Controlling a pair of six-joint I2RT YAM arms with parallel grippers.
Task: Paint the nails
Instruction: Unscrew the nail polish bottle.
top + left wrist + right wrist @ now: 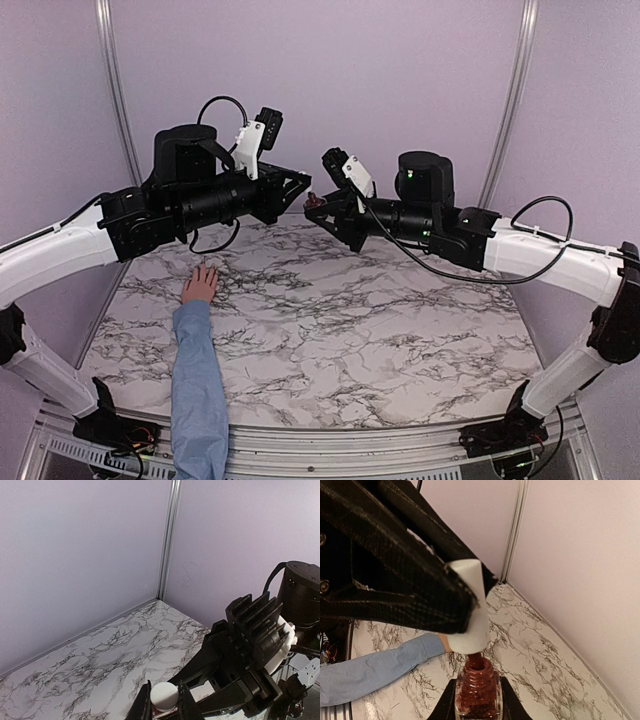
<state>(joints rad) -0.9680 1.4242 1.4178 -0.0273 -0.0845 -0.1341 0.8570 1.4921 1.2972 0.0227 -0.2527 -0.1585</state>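
Looks like uncapping: left fingers [186, 705] clamp the white cylindrical cap [470, 610], right fingers [444, 707] pinch the glass bottle of rust-red polish [477, 692]. Next, lift the brush straight out, then head toward the nails [207, 270].

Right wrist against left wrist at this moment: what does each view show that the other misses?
Only right wrist: the bottle of red-brown polish gripped by the right gripper, and a blue sleeve lying on the marble table. Only left wrist: the right arm seen from outside. Both: the white cap clamped in the left gripper, that table and the lilac wall corner.
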